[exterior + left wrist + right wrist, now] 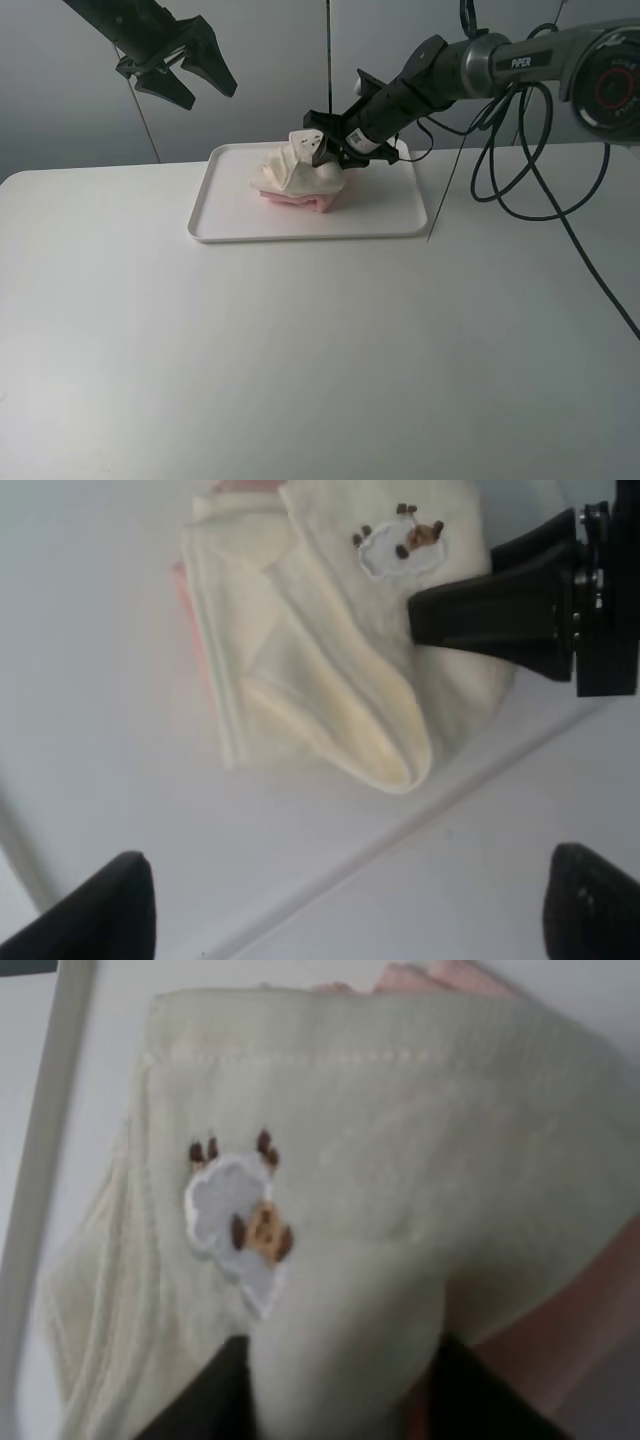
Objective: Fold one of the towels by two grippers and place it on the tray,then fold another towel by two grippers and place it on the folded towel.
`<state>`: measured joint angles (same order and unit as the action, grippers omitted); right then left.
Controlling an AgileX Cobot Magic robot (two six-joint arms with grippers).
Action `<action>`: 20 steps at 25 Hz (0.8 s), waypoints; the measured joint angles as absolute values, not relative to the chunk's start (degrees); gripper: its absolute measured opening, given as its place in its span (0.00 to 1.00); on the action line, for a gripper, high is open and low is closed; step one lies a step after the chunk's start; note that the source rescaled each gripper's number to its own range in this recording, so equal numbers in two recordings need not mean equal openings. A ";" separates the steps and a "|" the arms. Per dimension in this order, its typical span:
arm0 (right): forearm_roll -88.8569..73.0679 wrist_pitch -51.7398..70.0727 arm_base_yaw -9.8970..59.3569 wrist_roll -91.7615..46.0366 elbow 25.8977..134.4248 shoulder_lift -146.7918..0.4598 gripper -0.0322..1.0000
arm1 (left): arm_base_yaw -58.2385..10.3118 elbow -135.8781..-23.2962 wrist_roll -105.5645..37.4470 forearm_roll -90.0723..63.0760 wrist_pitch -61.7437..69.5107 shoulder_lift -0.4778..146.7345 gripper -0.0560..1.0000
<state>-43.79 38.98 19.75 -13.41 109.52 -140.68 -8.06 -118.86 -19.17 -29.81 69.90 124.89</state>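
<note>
The desk [300,350] carried the tray [225,225]; on it the cream towel [290,175] (sheep mark up) lay atop the pink towel [310,203]. The right gripper [318,150] had cream cloth between its fingers; the left gripper [195,75] hung wide.

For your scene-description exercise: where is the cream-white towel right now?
In the exterior high view the cream-white towel lies bunched on the pink towel, inside the white tray at the table's far side, with the right gripper at it.
</note>
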 joint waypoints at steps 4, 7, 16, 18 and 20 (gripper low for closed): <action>-43.89 38.41 20.31 -13.07 109.48 -140.68 0.91 | -8.06 -118.86 -19.29 -29.80 69.90 124.89 1.00; -43.89 39.35 20.40 -13.07 109.48 -140.68 0.99 | -8.06 -118.86 -19.29 -29.80 69.90 124.89 1.00; -34.54 43.46 20.44 -12.97 109.38 -136.07 0.99 | -8.06 -118.86 -18.60 -29.80 69.90 124.48 1.00; -29.87 43.69 20.44 -12.57 109.38 -132.78 0.99 | -8.06 -118.86 -18.57 -29.38 69.90 123.57 1.00; -26.02 44.82 20.03 -11.84 109.38 -129.77 0.99 | -8.06 -118.86 -18.35 -27.76 69.90 122.41 1.00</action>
<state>-26.02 44.82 20.03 -11.84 109.38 -129.77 -8.06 -118.86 -18.35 -27.76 69.90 122.41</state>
